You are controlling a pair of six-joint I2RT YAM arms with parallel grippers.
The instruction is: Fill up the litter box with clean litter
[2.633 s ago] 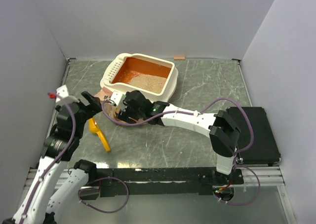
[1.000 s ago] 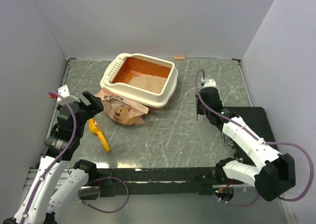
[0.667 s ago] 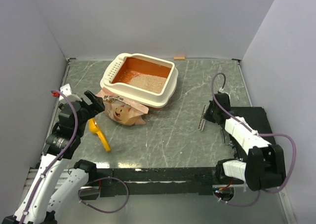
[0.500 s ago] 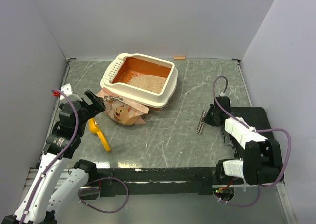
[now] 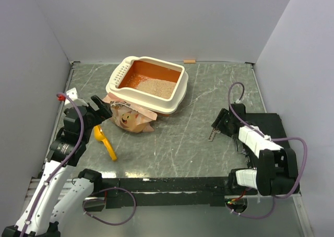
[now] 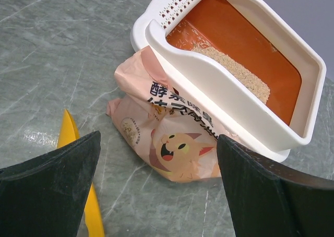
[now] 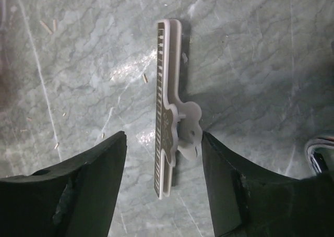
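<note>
The litter box (image 5: 179,93), cream-white outside and orange inside, stands at the back left with a patch of clean litter (image 5: 158,87) in it. The left wrist view shows the same box (image 6: 224,93) and litter (image 6: 237,74) from close by. A tan paper bag (image 5: 129,118) with a cat drawing leans on its near wall. My left gripper (image 5: 99,110) hovers open left of the bag (image 6: 172,143), holding nothing. My right gripper (image 5: 218,128) is open low over the table on the right. A white toothed bag clip (image 7: 168,117) lies on the table between its fingers (image 7: 104,174).
A yellow scoop (image 5: 105,142) lies on the table in front of the left gripper, its handle (image 6: 70,135) in the left wrist view. A flat black box (image 5: 274,143) sits at the right edge beside the right arm. Stray litter grains (image 7: 47,27) dot the marble near the clip.
My right arm swung from the bag to the right side with the white clip, came down and opened; the clip now lies on the table. The left arm barely moved.
</note>
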